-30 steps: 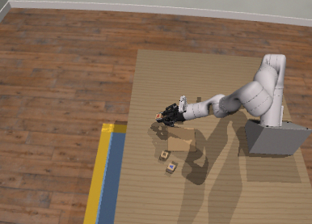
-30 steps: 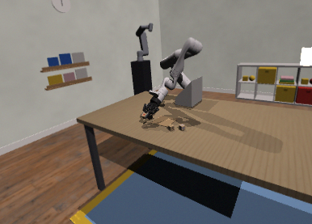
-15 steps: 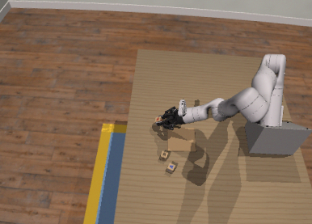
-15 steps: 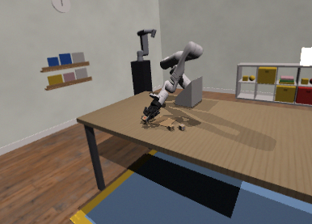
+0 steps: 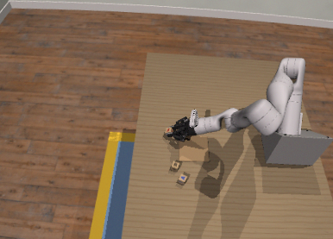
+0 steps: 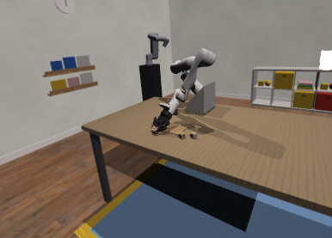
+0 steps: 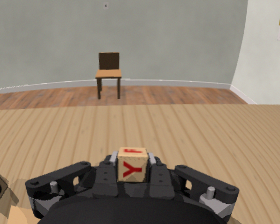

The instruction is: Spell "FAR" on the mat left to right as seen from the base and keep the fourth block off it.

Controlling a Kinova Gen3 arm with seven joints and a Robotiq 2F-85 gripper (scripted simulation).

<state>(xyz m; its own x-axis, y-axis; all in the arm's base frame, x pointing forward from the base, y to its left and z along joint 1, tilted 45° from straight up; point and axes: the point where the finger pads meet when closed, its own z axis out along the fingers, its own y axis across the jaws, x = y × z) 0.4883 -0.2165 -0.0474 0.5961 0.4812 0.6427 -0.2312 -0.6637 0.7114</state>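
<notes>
My gripper [image 5: 173, 130] is shut on a wooden block with a red letter Y [image 7: 133, 163]. It holds the block [image 5: 168, 130] low over the table, just off the left corner of the tan mat [image 5: 194, 149]. The gripper [image 6: 157, 126] also shows in the exterior view near the table's left side. Two other letter blocks lie on the table in front of the mat: one with a dark letter [image 5: 175, 165] and one with a blue letter [image 5: 183, 179]. I cannot read their letters. I see no further block; the arm's shadow covers part of the mat.
The robot's grey base [image 5: 294, 146] stands at the table's right. The table's left edge [image 5: 140, 144] is close to the gripper. A yellow and blue floor mat [image 5: 113, 183] lies below it. A chair [image 7: 109, 73] stands far off by the wall.
</notes>
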